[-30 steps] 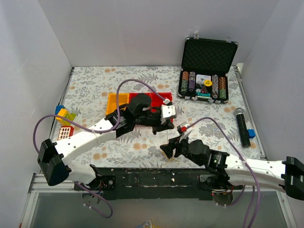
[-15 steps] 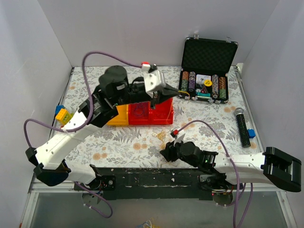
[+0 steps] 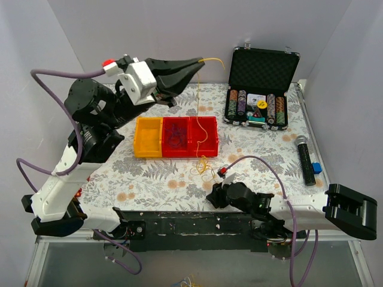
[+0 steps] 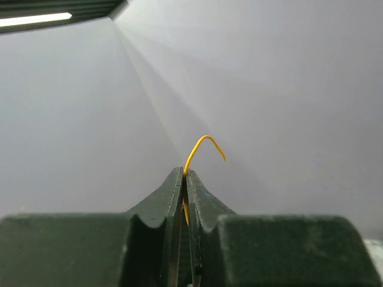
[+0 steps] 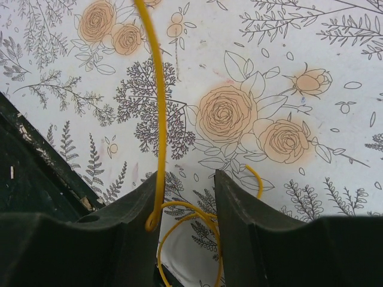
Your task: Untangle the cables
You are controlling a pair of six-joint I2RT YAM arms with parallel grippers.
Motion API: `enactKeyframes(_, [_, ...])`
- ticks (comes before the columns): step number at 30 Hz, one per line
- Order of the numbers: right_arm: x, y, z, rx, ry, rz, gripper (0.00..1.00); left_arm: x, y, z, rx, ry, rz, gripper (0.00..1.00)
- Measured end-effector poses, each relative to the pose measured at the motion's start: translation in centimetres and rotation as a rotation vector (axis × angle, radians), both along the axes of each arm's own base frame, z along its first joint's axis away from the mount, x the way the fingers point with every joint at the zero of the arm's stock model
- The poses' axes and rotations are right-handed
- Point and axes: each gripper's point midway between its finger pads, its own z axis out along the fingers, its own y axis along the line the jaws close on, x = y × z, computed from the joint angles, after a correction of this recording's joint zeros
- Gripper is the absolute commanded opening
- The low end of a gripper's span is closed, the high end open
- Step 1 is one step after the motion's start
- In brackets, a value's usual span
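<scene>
Cables [image 3: 202,167]: a small yellow knot on the flowered table [image 3: 149,176], just in front of the red-and-orange tray [image 3: 179,153]. Overhead view: the left gripper [image 3: 196,61], low beside the tray a second ago, is now high above and behind it. One yellow strand [image 3: 198,98] hangs from its tip down past the tray to the knot. The right gripper [image 3: 215,192] sits low, just on the near side of the knot. Left wrist view: jaws pressed together on the yellow strand [image 4: 203,141], free end curling out above. Right wrist view: jaws apart, the yellow strand [image 5: 159,107] and its loops lying between them against one finger, not pinched. Judgement: one strand is being drawn out, but nothing anchors the knot, so it may lift.
</scene>
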Motion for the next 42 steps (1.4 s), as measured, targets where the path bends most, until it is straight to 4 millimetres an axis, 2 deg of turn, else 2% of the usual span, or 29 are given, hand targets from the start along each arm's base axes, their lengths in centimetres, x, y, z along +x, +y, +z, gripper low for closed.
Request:
enactKeyframes(6, [-0.1, -0.3, -0.2, 0.019, 0.014, -0.020, 0.35, 0.1, 4.1, 6.5, -0.218, -0.162, 0.157, 0.08])
enactKeyframes(13, [-0.2, -0.7, -0.6, 0.033, 0.037, -0.044, 0.21, -3.2, 11.9, 16.0, -0.531, -0.470, 0.363, 0.05])
enactKeyframes(15, [-0.2, -0.8, -0.6, 0.039, 0.042, -0.053, 0.20, -4.3, 13.9, 17.6, -0.597, -0.554, 0.425, 0.03])
enactKeyframes(18, [-0.3, -1.0, -0.7, 0.050, 0.050, -0.059, 0.20, -5.3, 16.0, 19.1, -0.660, -0.651, 0.521, 0.02])
enactKeyframes(21, [-0.5, -1.2, -0.6, 0.061, 0.057, -0.060, 0.19, -5.5, 17.3, 19.6, -0.693, -0.712, 0.626, 0.02])
enactKeyframes(25, [-0.8, -1.5, -0.6, 0.062, 0.061, -0.054, 0.20, -4.5, 17.8, 19.5, -0.691, -0.749, 0.757, 0.00])
enactKeyframes(29, [-1.1, -1.8, -0.4, 0.067, 0.071, -0.047, 0.52, -3.1, 17.7, 19.3, -0.683, -0.777, 0.894, 0.00])
enactKeyframes(32, [-1.5, -2.1, 0.3, 0.083, 0.066, -0.026, 0.65, -1.7, 16.8, 19.0, -0.647, -0.773, 0.950, 0.00])
enactKeyframes(34, [-1.6, -2.2, 1.1, 0.096, 0.051, -0.009, 0.68, -0.6, 15.7, 18.2, -0.594, -0.757, 0.950, 0.00])
enactKeyframes(37, [-1.5, -2.0, 3.6, 0.142, 0.003, 0.013, 0.69, 0.9, 13.7, 15.7, -0.472, -0.729, 0.921, 0.00])
enactKeyframes(40, [-1.0, -1.1, 8.1, 0.206, -0.069, 0.037, 0.70, 1.7, 12.4, 13.6, -0.401, -0.710, 0.887, 0.00])
enactKeyframes(42, [-0.6, -0.5, 11.3, 0.243, -0.117, 0.051, 0.71, 2.1, 11.9, 13.1, -0.390, -0.692, 0.869, 0.00])
